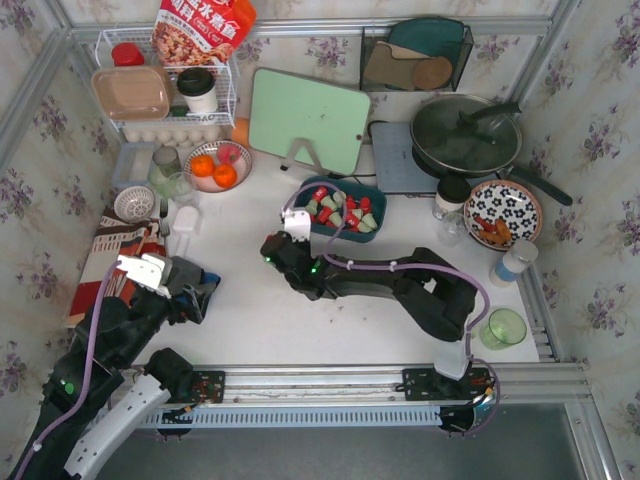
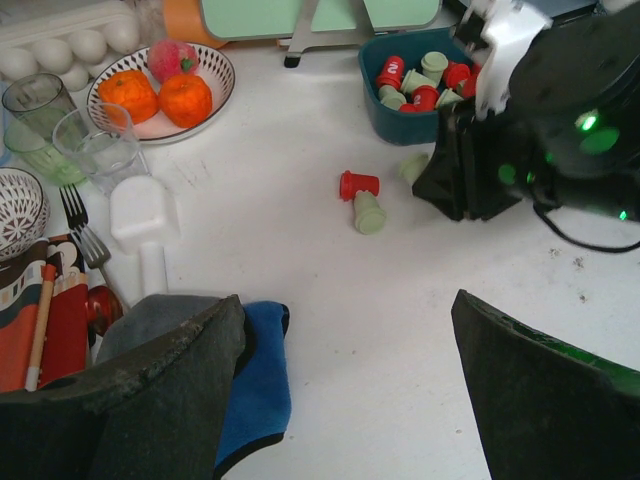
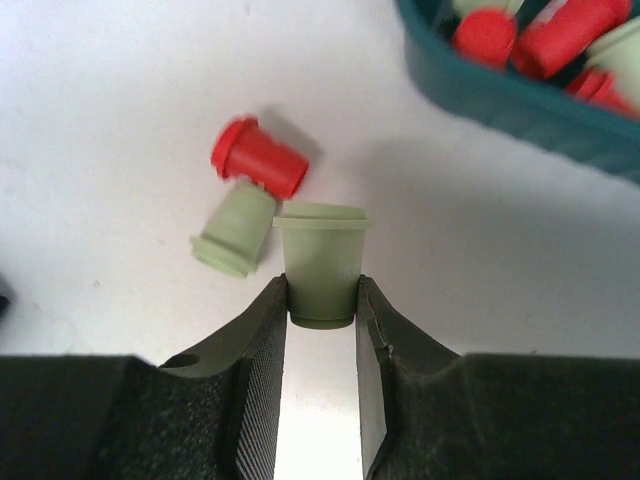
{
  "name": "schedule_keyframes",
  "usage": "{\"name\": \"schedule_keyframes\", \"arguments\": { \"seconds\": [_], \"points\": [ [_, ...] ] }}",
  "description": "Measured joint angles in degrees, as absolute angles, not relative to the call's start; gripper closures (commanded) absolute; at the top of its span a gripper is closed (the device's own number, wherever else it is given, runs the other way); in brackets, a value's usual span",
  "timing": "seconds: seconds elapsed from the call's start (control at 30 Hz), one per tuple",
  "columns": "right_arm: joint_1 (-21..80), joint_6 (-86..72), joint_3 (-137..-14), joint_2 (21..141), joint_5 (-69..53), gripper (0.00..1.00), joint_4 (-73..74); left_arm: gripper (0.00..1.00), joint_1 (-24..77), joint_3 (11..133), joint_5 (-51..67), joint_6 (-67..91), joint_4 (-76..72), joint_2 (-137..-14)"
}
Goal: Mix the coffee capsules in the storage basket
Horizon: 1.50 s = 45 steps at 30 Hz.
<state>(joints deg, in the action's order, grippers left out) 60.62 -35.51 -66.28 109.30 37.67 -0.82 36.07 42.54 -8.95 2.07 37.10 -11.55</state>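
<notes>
- Floral wallpaper closes in a white worktop (image 1: 250, 330). Kitchenware is crowded along its far edge, and the middle is where I am working.
- One dark teal rectangular plastic basket (image 2: 400, 128) sits mid-worktop, just ahead of my right arm.
- Inside it is a jumble of thumb-sized tapered coffee capsules (image 2: 420, 85), bright red and pale green. About four of each show from the left wrist. The arm hides the rest, so I cannot give a sure count.
- Three capsules are outside the basket on the bare worktop: one red and two green.
- The loose red capsule (image 3: 258, 158) lies on its side. Its narrow end appears to touch the toppled green capsule (image 3: 233, 228), which also lies on its side.
- The third, the pinched green capsule (image 3: 320, 262), stands out straight ahead of the right gripper (image 3: 320, 290), wide rim away from it. The fingers (image 3: 268, 330) press on both sides of its narrow end.
- From that gripper, the toppled green one is just beside the pinched one on the left, and the red one is a little beyond. The basket is near, ahead and to the right.
- My left gripper (image 2: 348, 300) is spread wide and holds nothing. It hangs over the near left of the worktop above one blue cloth (image 2: 255, 380), well apart from the basket.
- Off to the left I count one patterned bowl (image 2: 215, 60) with two orange fruits (image 2: 185, 98) and one pink one, and two clear glasses (image 2: 95, 148).
</notes>
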Motion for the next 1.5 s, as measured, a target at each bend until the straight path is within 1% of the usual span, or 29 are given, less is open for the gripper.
{"name": "schedule_keyframes", "arguments": {
  "seconds": [0.17, 0.33, 0.47, 0.6, 0.67, 0.8, 0.83, 0.9, 1.0, 1.1, 1.3, 1.5],
  "points": [
    [57.2, -32.1, -64.8, 104.3, 39.4, 0.79, -3.2, 0.12, 36.1, 42.5, -9.0, 2.1, 37.1, -11.6],
    [49.6, -29.4, -61.5, 101.4, 40.1, 0.79, -5.8, 0.12, 36.1, 42.5, -9.0, 2.1, 37.1, -11.6],
    [43.6, -26.6, -61.2, 102.5, 38.0, 0.78, -9.1, 0.12, 36.1, 42.5, -9.0, 2.1, 37.1, -11.6],
    [39.5, -24.3, -63.9, 106.9, 35.1, 0.75, -10.5, 0.12, 36.1, 42.4, -9.0, 2.1, 37.1, -11.8],
    [38.2, -23.6, -66.1, 109.8, 34.1, 0.71, -10.3, 0.12, 36.1, 42.4, -9.0, 2.1, 37.1, -11.8],
    [36.7, -23.3, -68.1, 114.0, 32.6, 0.52, -10.2, 0.12, 36.1, 42.3, -9.0, 2.0, 37.1, -12.0],
    [36.5, -23.3, -68.3, 114.6, 32.6, 0.49, -10.4, 0.12, 36.1, 42.3, -9.0, 2.0, 37.1, -12.0],
    [36.1, -23.3, -68.9, 115.0, 31.7, 0.45, -10.4, 0.12, 36.1, 42.3, -9.0, 2.0, 37.1, -12.2],
    [35.9, -23.2, -69.1, 114.5, 30.9, 0.41, -9.3, 0.12, 36.1, 42.3, -9.0, 2.0, 37.1, -12.4],
    [35.9, -22.3, -68.4, 111.5, 29.5, 0.4, -7.3, 0.12, 36.1, 42.3, -9.0, 2.0, 37.1, -12.4],
    [37.0, -20.3, -66.8, 104.1, 25.7, 0.41, -7.0, 0.12, 36.1, 42.3, -9.0, 2.0, 37.1, -12.4],
    [42.4, -17.8, -66.3, 101.1, 22.5, 0.43, -7.1, 0.12, 36.0, 42.3, -9.0, 2.0, 37.1, -12.3]
  ]
}}
